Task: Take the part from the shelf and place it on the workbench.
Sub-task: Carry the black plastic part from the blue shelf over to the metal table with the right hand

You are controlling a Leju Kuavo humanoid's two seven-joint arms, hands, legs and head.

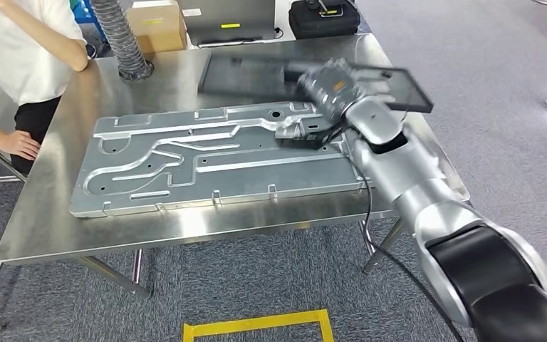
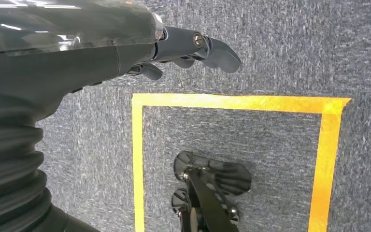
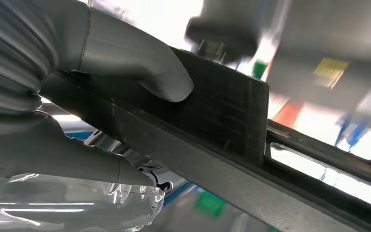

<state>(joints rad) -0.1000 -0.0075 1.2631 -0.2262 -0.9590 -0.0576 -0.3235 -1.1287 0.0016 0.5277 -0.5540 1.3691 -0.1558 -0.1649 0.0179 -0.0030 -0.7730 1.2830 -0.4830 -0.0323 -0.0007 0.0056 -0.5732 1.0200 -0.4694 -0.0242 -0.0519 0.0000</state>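
The part (image 1: 246,75) is a flat black frame, blurred, held just above the far right of the steel workbench (image 1: 78,228). My right hand (image 1: 331,85) grips it near its middle, with the arm reaching in from the lower right. In the right wrist view the thumb (image 3: 140,63) presses on the black part (image 3: 222,111) and the fingers wrap under it. My left hand (image 2: 193,46) hangs over grey carpet with its fingers stretched out and nothing in them.
A large grooved aluminium plate (image 1: 206,164) covers the middle of the bench. A person in a white shirt (image 1: 21,43) stands at the far left, a hand (image 1: 21,144) on their leg. A hose (image 1: 121,35), a cardboard box (image 1: 157,25) and black cases (image 1: 324,18) stand behind. Yellow tape (image 1: 256,324) marks the floor.
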